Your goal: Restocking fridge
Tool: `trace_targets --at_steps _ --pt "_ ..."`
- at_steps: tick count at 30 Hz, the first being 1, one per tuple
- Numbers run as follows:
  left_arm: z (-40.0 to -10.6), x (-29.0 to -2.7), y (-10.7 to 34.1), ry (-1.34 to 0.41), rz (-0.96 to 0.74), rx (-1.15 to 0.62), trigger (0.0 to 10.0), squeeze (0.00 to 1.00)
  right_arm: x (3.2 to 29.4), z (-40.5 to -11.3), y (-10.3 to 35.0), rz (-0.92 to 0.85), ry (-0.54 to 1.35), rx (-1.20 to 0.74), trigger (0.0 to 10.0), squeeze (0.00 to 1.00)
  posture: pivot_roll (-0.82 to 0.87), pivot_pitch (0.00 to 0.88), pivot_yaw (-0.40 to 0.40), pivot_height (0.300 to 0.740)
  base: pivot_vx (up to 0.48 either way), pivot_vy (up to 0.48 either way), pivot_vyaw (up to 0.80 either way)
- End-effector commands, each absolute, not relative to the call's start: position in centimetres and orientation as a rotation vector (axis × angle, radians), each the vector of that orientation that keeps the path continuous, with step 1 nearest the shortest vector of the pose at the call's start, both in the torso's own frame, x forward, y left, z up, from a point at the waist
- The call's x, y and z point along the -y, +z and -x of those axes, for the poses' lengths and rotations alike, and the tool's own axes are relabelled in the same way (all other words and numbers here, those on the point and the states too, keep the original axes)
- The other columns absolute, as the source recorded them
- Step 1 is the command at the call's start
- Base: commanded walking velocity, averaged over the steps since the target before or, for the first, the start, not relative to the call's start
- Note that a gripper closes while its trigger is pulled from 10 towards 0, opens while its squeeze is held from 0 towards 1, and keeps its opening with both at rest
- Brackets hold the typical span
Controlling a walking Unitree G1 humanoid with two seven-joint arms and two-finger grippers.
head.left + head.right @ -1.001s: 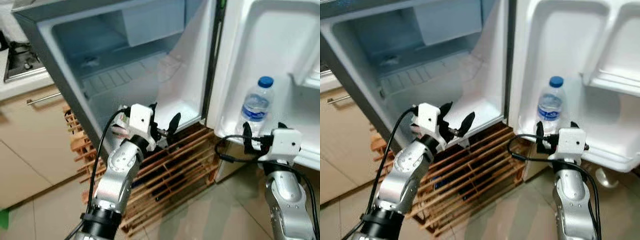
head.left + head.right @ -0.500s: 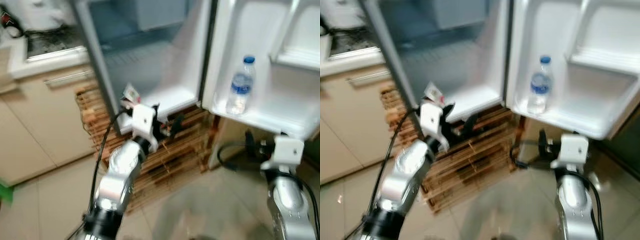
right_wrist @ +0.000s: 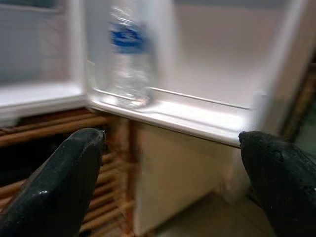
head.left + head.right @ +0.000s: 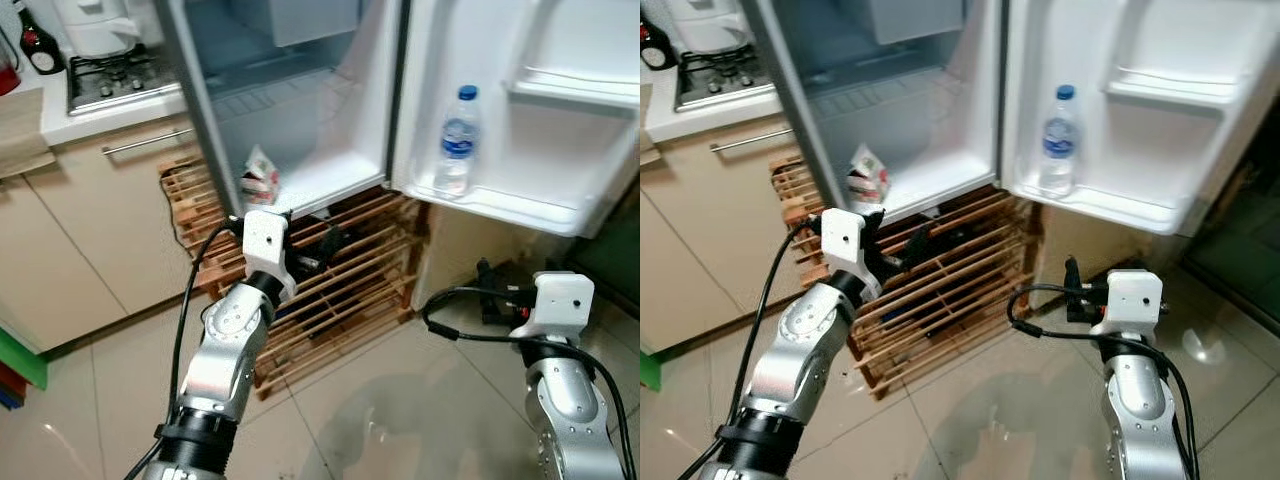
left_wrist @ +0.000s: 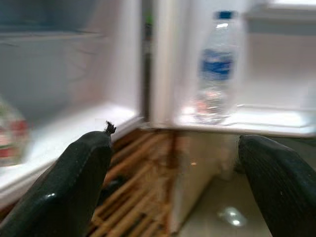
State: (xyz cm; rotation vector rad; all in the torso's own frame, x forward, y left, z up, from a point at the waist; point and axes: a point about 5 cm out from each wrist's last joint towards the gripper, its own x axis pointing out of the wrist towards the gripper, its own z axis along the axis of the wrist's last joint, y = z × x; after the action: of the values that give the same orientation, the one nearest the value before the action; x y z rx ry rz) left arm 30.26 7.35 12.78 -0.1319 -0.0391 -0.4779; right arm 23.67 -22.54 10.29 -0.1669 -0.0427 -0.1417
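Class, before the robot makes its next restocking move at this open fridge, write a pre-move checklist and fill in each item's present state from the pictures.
1. White fridge door swung open: ok.
2. Clear water bottle with blue cap standing upright on the door shelf: ok.
3. Small red-and-white carton on the fridge floor, away from the edge: not ok, it sits near the front.
4. Left gripper open and empty: ok.
5. Right gripper open and empty: ok.
6. More items to load within reach: cannot tell.
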Motion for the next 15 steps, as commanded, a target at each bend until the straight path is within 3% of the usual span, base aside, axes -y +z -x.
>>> trace_targets --at_steps 1,11,15 --pt "-30.7 -8.0 13.1 -0.453 0.116 0.051 10.0 0.00 22.1 -24.0 10.8 0.169 -0.126 0.067 10.0 0.00 -0.21 0.004 0.089 0.740 0.000 -0.442 0.00" --pt "-30.8 -9.1 12.6 -0.394 0.154 0.047 10.0 0.00 22.9 -23.3 9.9 0.187 -0.125 0.031 10.0 0.00 -0.21 0.000 0.084 0.740 0.000 -0.441 0.00" --pt "-31.3 -11.0 12.3 -0.244 0.200 0.036 10.0 0.00 23.2 -23.0 9.7 0.198 -0.124 0.022 10.0 0.00 -0.22 0.000 0.086 0.740 0.000 -0.441 0.00"
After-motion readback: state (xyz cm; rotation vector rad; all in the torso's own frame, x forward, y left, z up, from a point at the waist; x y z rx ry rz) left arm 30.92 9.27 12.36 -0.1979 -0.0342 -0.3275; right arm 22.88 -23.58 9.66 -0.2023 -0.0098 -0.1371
